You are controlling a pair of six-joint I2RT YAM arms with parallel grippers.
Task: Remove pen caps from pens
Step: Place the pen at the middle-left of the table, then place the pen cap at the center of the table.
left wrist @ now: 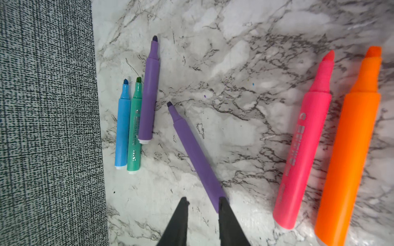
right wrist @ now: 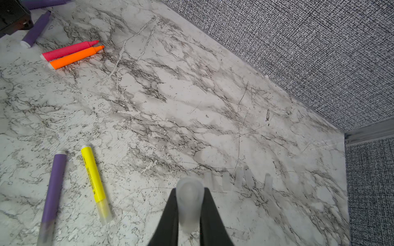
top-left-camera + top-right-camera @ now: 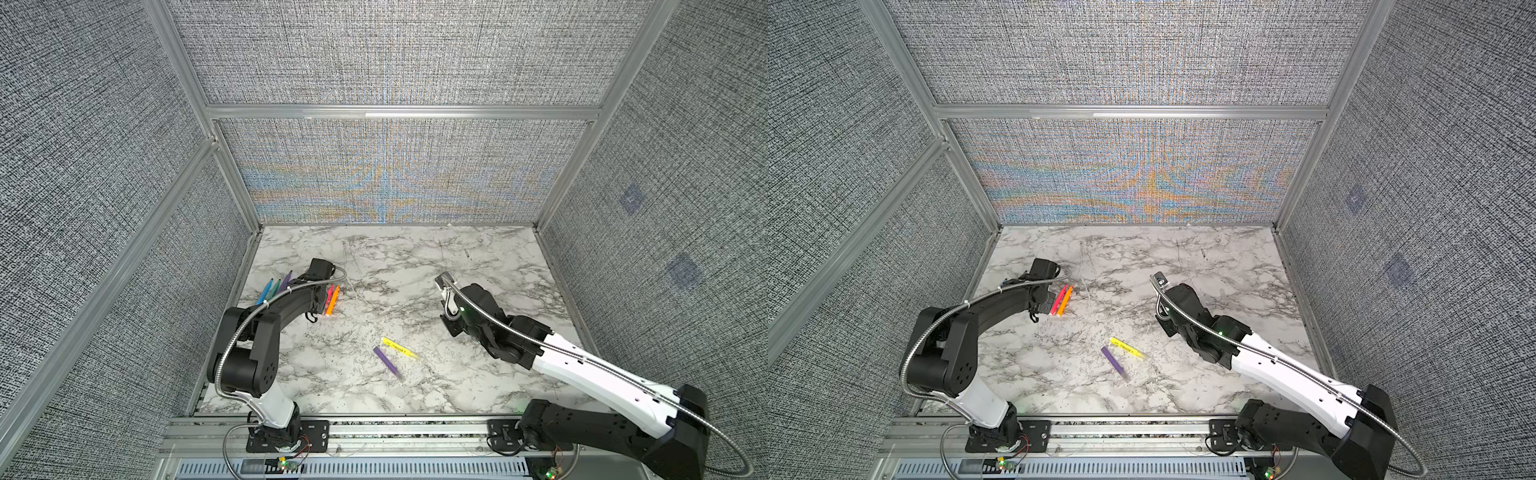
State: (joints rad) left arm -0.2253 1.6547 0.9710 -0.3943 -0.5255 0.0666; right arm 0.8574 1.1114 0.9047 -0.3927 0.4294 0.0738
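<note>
6-pen group left | pen pair centre-front | cap row right

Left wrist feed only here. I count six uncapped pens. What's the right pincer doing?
Observer: The right pincer is shut on a clear cap.
Operator: Other caps?
Observer: Five loose caps lie in a rough row on the table, just beyond that pincer.
Operator: Any pens with caps on?
Observer: Two, mid-table and side by side: a yellow pen and a purple pen, each with its clear cap on.
</note>
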